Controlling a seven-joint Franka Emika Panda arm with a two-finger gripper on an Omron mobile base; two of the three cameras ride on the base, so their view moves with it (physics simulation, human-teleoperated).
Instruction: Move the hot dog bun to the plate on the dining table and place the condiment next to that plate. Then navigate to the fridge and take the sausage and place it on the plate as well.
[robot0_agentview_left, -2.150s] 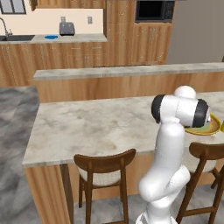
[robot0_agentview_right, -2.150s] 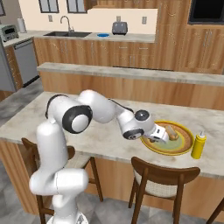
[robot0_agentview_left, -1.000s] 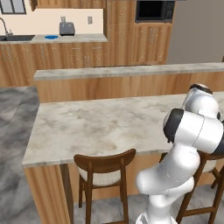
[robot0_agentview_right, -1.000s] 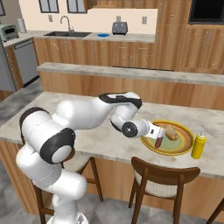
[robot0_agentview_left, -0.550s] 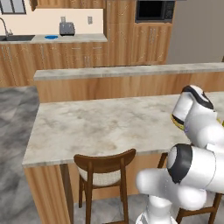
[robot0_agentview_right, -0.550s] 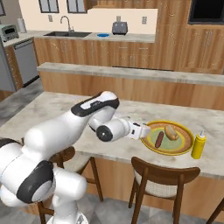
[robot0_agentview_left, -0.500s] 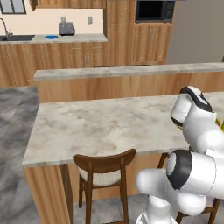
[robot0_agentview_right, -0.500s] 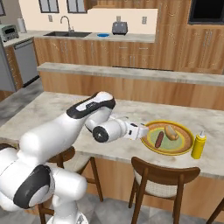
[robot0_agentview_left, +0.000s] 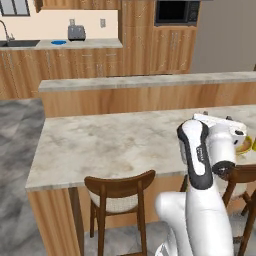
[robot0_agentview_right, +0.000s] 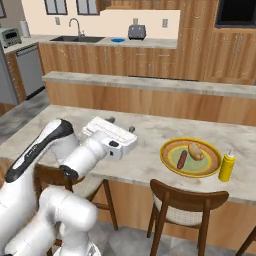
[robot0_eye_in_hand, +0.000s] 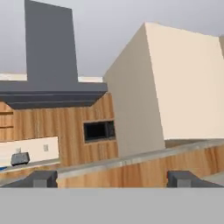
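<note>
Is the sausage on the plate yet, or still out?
On it: the sausage lies inside the plate rim, beside the hot dog bun.

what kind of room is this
A home kitchen, rendered: a sink and toaster on the back counter, a built-in microwave, and a stone-topped dining table with wooden chairs.

End effector (robot0_agentview_right: 120, 124) pulled back – prob. empty.

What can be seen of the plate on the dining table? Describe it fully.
The plate is round, with a yellow-orange banded rim and a pale green centre. It lies flat on the marbled dining table, near its front edge. The sausage and the hot dog bun lie on it, side by side. The yellow condiment bottle stands upright beside it.
</note>
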